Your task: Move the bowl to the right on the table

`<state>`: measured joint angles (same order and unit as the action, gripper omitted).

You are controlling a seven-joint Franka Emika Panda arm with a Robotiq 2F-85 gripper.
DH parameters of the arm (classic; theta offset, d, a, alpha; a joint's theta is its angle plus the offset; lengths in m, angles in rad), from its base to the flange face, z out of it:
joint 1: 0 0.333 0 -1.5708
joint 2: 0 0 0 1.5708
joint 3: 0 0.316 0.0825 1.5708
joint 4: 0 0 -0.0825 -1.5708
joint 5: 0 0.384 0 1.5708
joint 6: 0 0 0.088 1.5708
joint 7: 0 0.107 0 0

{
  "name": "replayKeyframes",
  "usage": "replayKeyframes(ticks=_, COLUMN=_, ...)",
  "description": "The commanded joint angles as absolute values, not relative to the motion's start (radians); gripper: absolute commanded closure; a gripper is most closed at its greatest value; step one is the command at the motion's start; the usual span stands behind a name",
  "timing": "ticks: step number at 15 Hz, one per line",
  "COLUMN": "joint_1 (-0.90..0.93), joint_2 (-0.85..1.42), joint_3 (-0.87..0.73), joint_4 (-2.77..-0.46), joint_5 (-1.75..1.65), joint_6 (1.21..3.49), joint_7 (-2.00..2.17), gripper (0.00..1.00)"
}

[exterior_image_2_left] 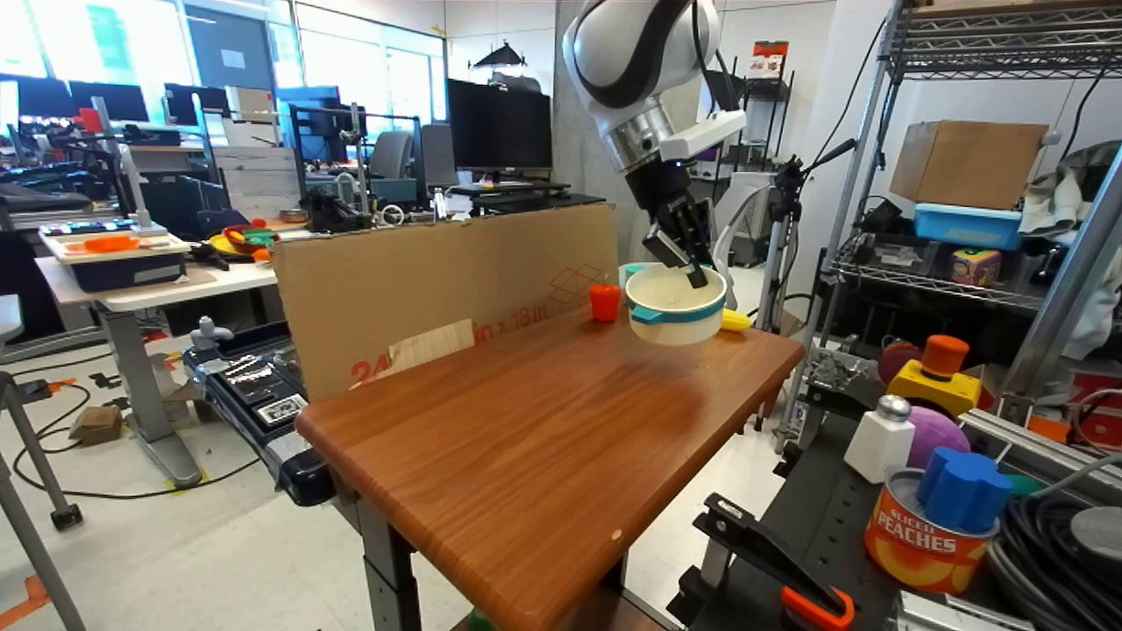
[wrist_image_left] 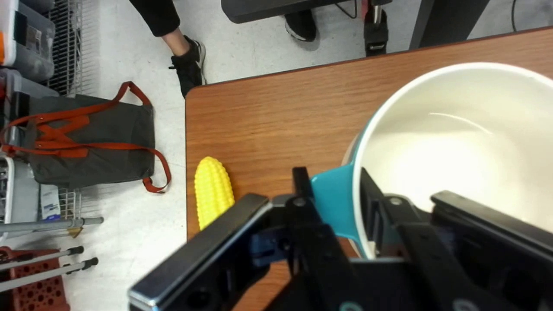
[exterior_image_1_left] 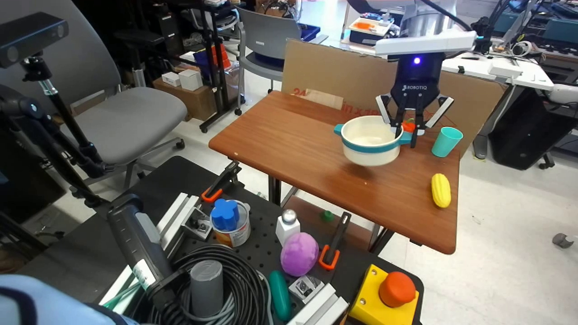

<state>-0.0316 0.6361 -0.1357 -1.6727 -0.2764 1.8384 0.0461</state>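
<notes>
The bowl is cream with a teal band and teal side handles. It shows in both exterior views [exterior_image_1_left: 371, 156] [exterior_image_2_left: 673, 331] and at the right of the wrist view [wrist_image_left: 458, 142]. It hangs roughly level a little above the brown table [exterior_image_1_left: 289, 135], with a shadow under it. My gripper [exterior_image_1_left: 406, 138] is shut on the bowl at one handle, one finger inside the rim and one outside the handle. The grip also shows in the wrist view [wrist_image_left: 332, 181]. In an exterior view the fingertips [exterior_image_2_left: 697, 277] are partly hidden inside the bowl.
A yellow corn [exterior_image_1_left: 441, 190] lies near the table's end, with a teal cup [exterior_image_1_left: 447, 141] close by. A red pepper [exterior_image_2_left: 605, 302] stands behind the bowl. A cardboard sheet [exterior_image_2_left: 438, 298] lines the table's back edge. A cluttered black cart [exterior_image_1_left: 257, 266] stands in front.
</notes>
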Motion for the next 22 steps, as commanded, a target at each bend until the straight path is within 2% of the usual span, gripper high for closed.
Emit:
replayKeyframes(ticks=1, joint_1=-0.033, joint_2=0.646, joint_3=-0.149, joint_4=-1.689, joint_5=-0.311, joint_6=1.881, joint_7=0.097, gripper=0.93)
replayKeyframes(ticks=10, joint_1=-0.03, joint_2=0.741, joint_3=-0.181, joint_4=-1.622, joint_5=-0.305, joint_6=1.877, joint_7=0.212, gripper=0.93)
replayKeyframes(ticks=11, joint_1=-0.03, joint_2=0.738, joint_3=-0.181, joint_4=-1.623, joint_5=-0.304, joint_6=1.872, joint_7=0.215, gripper=0.47)
replayKeyframes(ticks=13, joint_1=-0.024, joint_2=0.729, joint_3=-0.182, joint_4=-1.635, joint_5=-0.313, joint_6=1.866, joint_7=0.221, gripper=0.39)
replayKeyframes(ticks=18, joint_1=0.002, joint_2=0.643, joint_3=-0.166, joint_4=-1.715, joint_5=-0.329, joint_6=1.851, joint_7=0.192, gripper=0.03)
replayKeyframes(ticks=19, joint_1=0.014, joint_2=0.592, joint_3=-0.154, joint_4=-1.763, joint_5=-0.334, joint_6=1.875, joint_7=0.177, gripper=0.0)
replayKeyframes(ticks=22, joint_1=0.037, joint_2=0.43, joint_3=-0.11, joint_4=-1.908, joint_5=-0.333, joint_6=1.987, joint_7=0.146, gripper=0.0)
